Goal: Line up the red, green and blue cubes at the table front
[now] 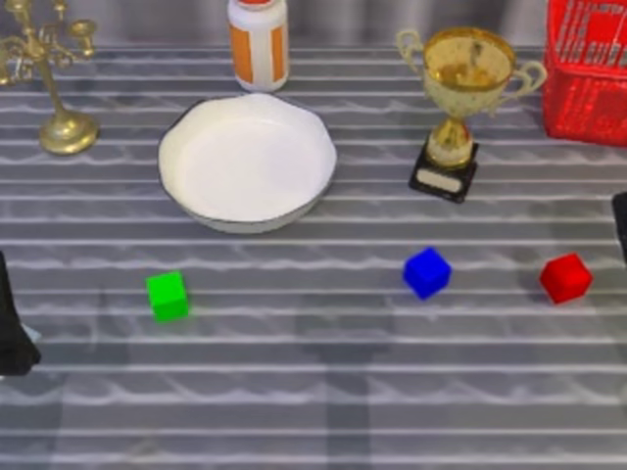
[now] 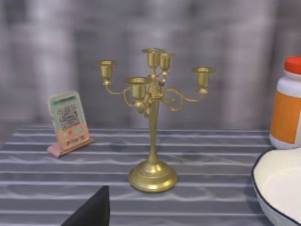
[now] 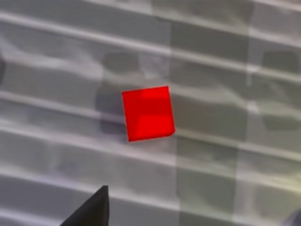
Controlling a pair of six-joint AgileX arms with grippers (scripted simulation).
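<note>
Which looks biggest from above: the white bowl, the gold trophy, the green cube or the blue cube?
Largest to smallest in the top view:
1. white bowl
2. gold trophy
3. green cube and blue cube: they look alike, so no ranking between them.

A wide grey bench with lighter wavy horizontal stripes, marble-like, fills the top view. Behind its far edge hangs a blurred grey backdrop with soft vertical bands. Light is even, and faint rectangular shadows lie across the stripes near the front.
</note>
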